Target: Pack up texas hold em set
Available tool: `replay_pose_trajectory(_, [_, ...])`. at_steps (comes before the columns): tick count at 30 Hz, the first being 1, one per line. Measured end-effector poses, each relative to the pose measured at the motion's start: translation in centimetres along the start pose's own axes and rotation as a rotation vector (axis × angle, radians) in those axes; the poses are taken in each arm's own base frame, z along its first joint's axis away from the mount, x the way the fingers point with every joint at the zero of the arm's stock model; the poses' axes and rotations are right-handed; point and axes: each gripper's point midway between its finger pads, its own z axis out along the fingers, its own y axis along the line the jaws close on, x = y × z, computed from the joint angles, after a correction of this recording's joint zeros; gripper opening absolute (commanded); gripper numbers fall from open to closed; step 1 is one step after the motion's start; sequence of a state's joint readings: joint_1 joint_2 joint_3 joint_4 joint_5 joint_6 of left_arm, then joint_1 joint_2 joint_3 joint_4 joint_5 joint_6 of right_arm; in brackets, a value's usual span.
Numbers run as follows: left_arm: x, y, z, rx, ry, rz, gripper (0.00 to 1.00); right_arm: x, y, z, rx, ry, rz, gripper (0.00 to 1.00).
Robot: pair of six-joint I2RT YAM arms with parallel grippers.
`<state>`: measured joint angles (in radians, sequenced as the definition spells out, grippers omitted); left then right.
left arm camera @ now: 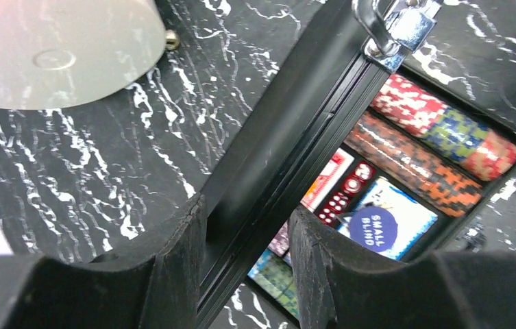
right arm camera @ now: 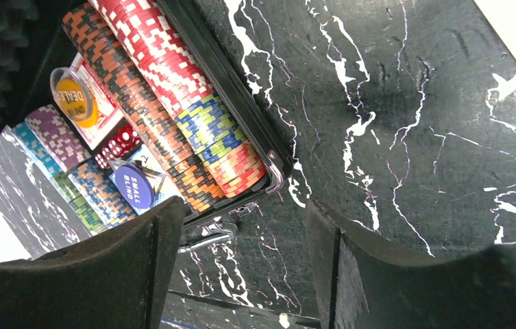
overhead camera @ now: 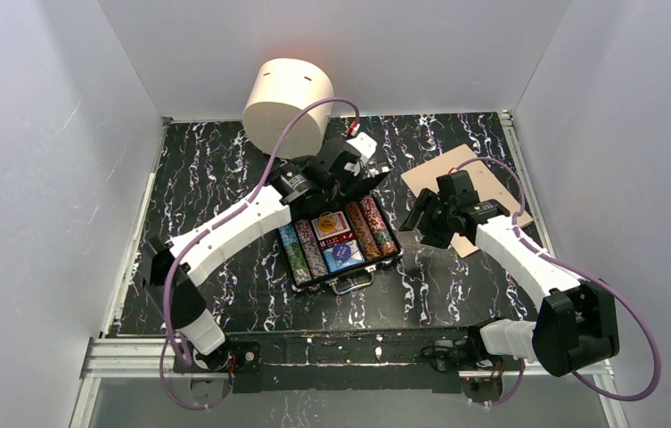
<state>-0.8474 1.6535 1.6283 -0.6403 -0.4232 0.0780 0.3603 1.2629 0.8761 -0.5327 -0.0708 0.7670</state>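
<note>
Left wrist view: my left pincer (left arm camera: 247, 209) is clamping the raised lid (left arm camera: 275, 130) of the briefcase (right arm camera: 241, 110), chip stacks (left arm camera: 412, 157) and dice (left arm camera: 344, 195) seated inside. I am judging a slow, hinge-following swing down safest; my right pincer (right arm camera: 244, 205) is hovering wide beside the briefcase.

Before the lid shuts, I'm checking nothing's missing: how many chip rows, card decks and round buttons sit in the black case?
Striped poker-chip rows: 4
Boxed card decks: 2
Round plastic buttons, one yellow, one blue: 2
Total: 8
</note>
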Motion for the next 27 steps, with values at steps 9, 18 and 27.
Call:
replay_pose_trajectory(9, [3.1, -6.2, -2.0, 0.232, 0.002, -0.164, 0.36, -0.5, -0.2, -1.1, 0.021, -0.041, 0.049, 0.73])
replay_pose_trajectory(18, [8.4, -11.8, -1.7, 0.458, 0.164, -0.203, 0.56, -0.1, -1.3, -1.7, 0.059, -0.050, 0.080, 0.73])
replay_pose_trajectory(27, [6.7, -14.1, -2.7, 0.610, 0.108, -0.211, 0.60, 1.0, -2.4, -2.0, 0.057, -0.061, 0.102, 0.70])
